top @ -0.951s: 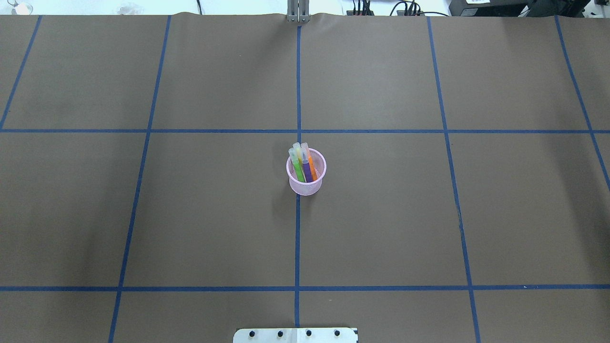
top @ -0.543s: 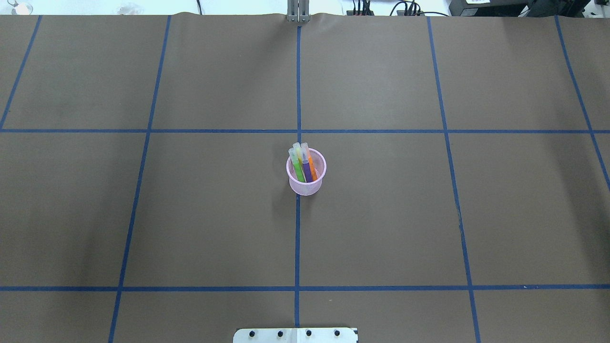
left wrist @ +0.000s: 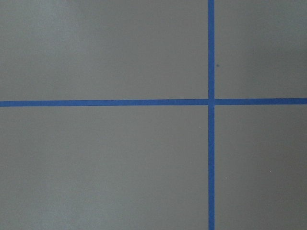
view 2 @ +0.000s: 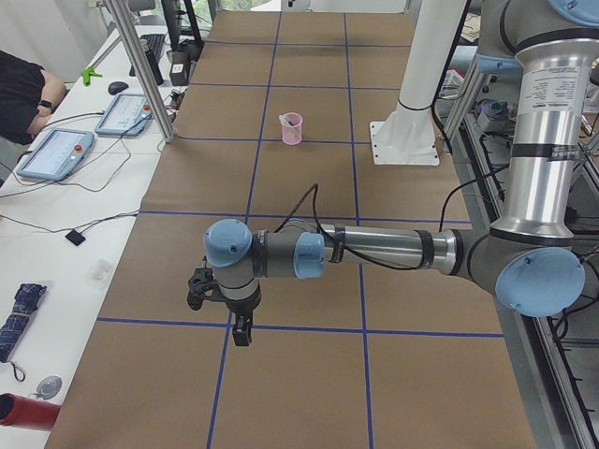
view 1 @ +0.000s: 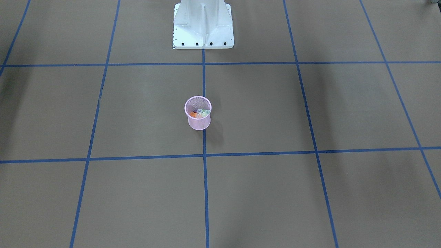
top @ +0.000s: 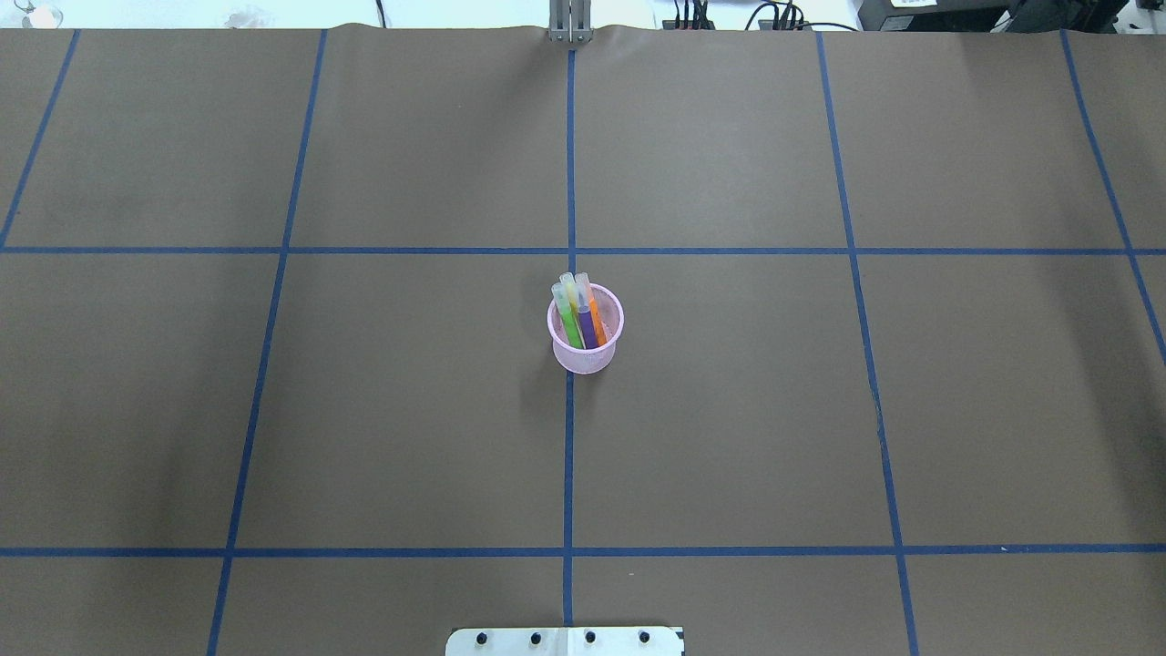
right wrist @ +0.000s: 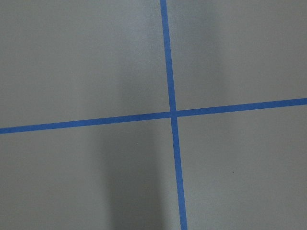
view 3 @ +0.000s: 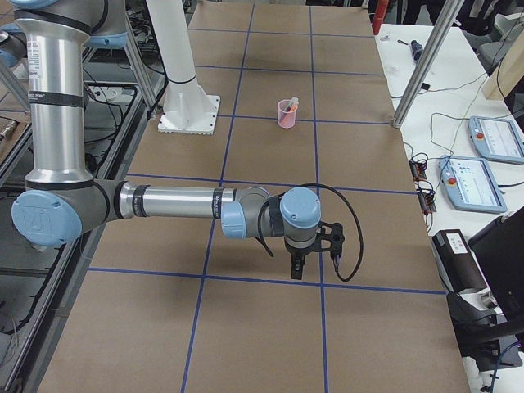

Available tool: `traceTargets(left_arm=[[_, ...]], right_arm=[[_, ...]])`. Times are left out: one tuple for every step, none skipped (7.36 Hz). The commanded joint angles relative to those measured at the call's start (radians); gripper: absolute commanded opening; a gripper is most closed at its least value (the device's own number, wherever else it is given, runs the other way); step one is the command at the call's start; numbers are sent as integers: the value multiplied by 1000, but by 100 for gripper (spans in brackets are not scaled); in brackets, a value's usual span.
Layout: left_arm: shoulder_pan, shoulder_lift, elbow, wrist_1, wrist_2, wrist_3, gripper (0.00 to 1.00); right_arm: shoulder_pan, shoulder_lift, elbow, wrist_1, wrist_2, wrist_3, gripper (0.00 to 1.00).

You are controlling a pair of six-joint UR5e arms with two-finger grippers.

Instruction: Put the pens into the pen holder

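Observation:
The pink wire-mesh pen holder [top: 586,360] stands upright at the table's middle, on the centre blue tape line. The green pen [top: 569,321], the purple pen [top: 588,330] and the orange pen [top: 597,321] all stand inside it, pale cap ends up. The holder also shows in the front view [view 1: 198,123] and small in both side views [view 2: 292,131] [view 3: 286,115]. My left gripper [view 2: 241,332] hangs far from the holder near the table's left end. My right gripper [view 3: 296,268] hangs near the right end. I cannot tell whether either is open or shut. Both wrist views show only brown paper and blue tape.
The robot's white base [view 1: 203,34] stands at the table's near edge. Blue tape lines grid the brown paper. Beyond the far edge a side table holds tablets [view 2: 56,152] [view 3: 495,139], cables and metal posts [view 2: 140,75]. A person's arm [view 2: 23,94] shows there.

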Motion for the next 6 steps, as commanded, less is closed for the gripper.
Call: traceTargets(left_arm=[[0, -1, 0, 0, 0, 0, 100], [0, -1, 0, 0, 0, 0, 100], [0, -1, 2, 0, 0, 0, 100], [0, -1, 2, 0, 0, 0, 100], [3, -1, 0, 0, 0, 0, 100], [8, -1, 2, 0, 0, 0, 100]], right_arm=[[0, 0, 0, 0, 0, -1, 100], [0, 0, 0, 0, 0, -1, 100], [0, 0, 0, 2, 0, -1, 100], [0, 0, 0, 2, 0, -3, 100], [0, 0, 1, 2, -2, -4, 100], [-2, 0, 2, 2, -2, -4, 100]])
